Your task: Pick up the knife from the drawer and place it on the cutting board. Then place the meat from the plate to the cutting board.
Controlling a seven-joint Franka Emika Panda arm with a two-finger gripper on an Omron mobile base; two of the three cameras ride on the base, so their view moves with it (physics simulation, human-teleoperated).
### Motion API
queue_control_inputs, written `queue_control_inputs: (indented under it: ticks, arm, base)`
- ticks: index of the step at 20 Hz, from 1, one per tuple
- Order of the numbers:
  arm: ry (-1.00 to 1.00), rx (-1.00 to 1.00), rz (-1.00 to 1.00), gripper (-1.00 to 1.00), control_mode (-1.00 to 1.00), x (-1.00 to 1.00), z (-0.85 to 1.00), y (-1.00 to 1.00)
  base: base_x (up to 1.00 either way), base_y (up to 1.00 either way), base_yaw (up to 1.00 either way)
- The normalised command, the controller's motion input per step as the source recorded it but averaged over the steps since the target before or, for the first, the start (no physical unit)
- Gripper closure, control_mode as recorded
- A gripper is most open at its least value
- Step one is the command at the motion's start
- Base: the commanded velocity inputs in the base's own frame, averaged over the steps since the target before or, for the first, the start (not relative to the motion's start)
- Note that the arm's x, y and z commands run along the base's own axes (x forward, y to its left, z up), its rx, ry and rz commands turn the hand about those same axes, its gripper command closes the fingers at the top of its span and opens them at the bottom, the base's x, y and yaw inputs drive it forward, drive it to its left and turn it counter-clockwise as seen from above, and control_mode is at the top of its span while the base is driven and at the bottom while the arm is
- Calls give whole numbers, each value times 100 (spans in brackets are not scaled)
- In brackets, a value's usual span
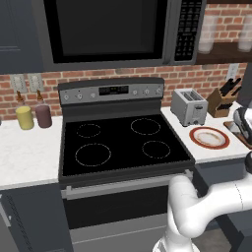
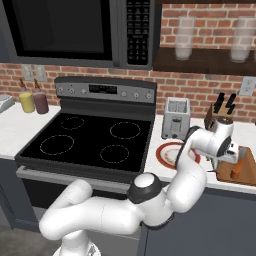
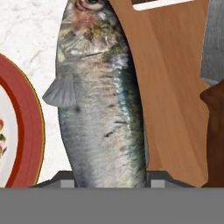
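Stove [image 1: 123,142]: black glass top with four ring burners, widest thing before me. It sits between two white marble counter stretches. Microwave [image 1: 108,29] hangs above it, against the red brick wall.

Right counter [image 2: 162,172]: toaster [image 2: 176,118] at the back, just beside the stove's edge. Wooden knife block [image 2: 218,116] further right by the wall, black handles sticking up.

Left counter: a yellow jar [image 1: 24,117] and a dark red jar [image 1: 43,116] side by side near the wall.

Plate [image 2: 167,154], white with a broad red-orange rim: on the right counter in front of the toaster, partly behind my forearm in the right base view. Its centre is bare in the left base view. In the hand view its rim curves along the left edge.

Cutting board [image 3: 175,87], brown wood: just right of the plate, at the counter's right end. The knife [image 2: 237,168] is on it, orange-brown handle showing beside my hand; in the hand view the dark handle and a patch of grey blade are at the right edge.

Meat [image 3: 98,109], a silver-grey fish: held in my pincer [image 2: 234,155], which is over the board. My two fingers sit closed against its flanks, one tip on either side, a moderate gap filled by the body. The fish runs away from my hand, lying over the board's left edge and the strip of marble between board and plate. I cannot tell whether it touches the board or hangs clear.
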Motion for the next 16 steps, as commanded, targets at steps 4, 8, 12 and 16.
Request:
queue_control_inputs:
  ticks: [4,8,12,16]
  arm:
    - [-5,0,0,100,-100,0,0,-22]
    - [-5,0,0,100,-100,0,0,-16]
    - [-1,0,0,100,-100,0,0,-12]
    - [0,0,0,100,-100,0,0,-11]
  base:
    - [0,0,0]
    - [0,0,0]
    - [0,0,0]
    - [0,0,0]
